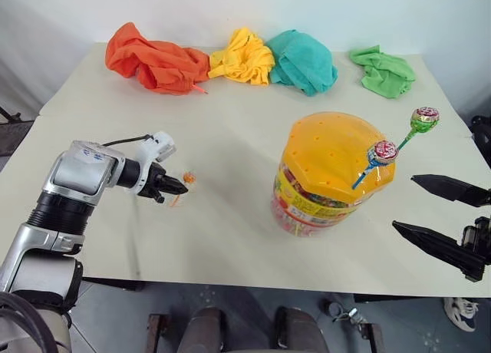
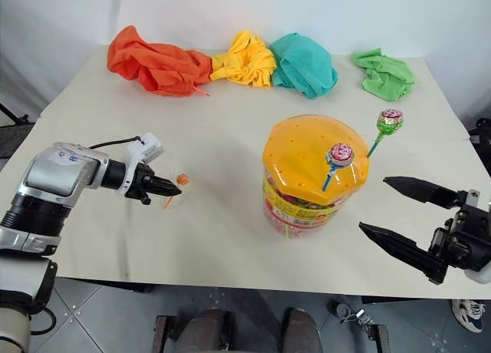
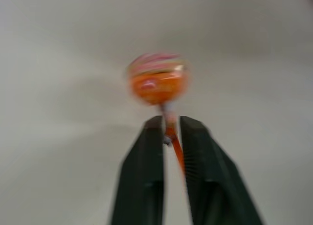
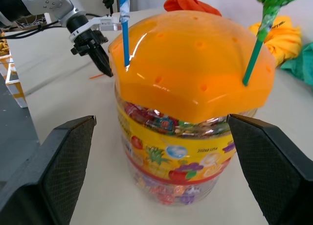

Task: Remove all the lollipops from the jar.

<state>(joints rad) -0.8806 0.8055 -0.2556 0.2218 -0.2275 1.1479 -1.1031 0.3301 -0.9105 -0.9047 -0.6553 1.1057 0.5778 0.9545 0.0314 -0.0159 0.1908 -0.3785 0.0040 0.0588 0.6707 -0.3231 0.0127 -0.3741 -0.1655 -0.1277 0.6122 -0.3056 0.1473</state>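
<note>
The left tool (image 1: 175, 187), its fingers slightly parted around the stick, lowered the small round orange-wrapped lollipop (image 1: 189, 179) to the pale table (image 1: 230, 138) for release; the right tool (image 2: 399, 215) gaped empty beside the clear plastic orange-lidded jar (image 2: 307, 176), seemingly ready for its remaining lollipops.

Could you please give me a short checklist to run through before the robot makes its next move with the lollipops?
1. Orange lollipop out of the jar, low over the table: ok.
2. Left end effector released its stick: cannot tell; stick sits between the fingers.
3. Right end effector open, facing the jar: ok.
4. Pink-red lollipop and green lollipop removed: not ok, both in lid.
5. Jar upright: ok.
</note>
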